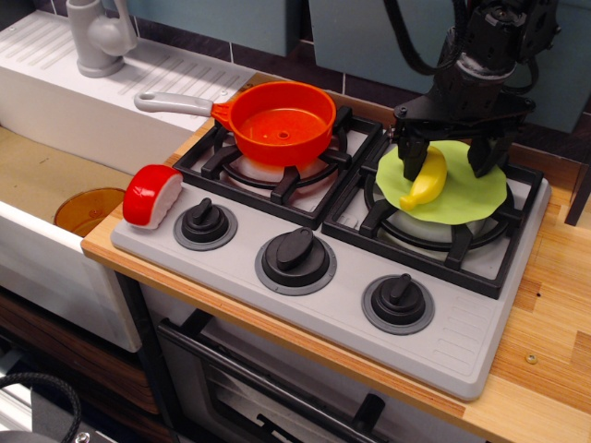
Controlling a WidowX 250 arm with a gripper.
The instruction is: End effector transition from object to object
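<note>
My black gripper [450,159] hangs from a bulky black wrist with cables over the right burner of the toy stove [462,332]. Its two dark fingers point down and stand apart, open. A yellow banana [425,181] lies on a green plate [462,198] on that burner, right beside the left finger and below the gap between the fingers. The fingers hold nothing. An orange pan [280,123] with a grey handle sits on the left burner. A red and white sushi piece [151,195] lies at the stove's front left corner.
Three black knobs [295,251] line the stove's front. A white sink [55,175] with a grey faucet [97,37] is at the left, with an orange bowl [85,210] inside. Wooden counter [554,323] runs along the right. An oven door [268,397] is below.
</note>
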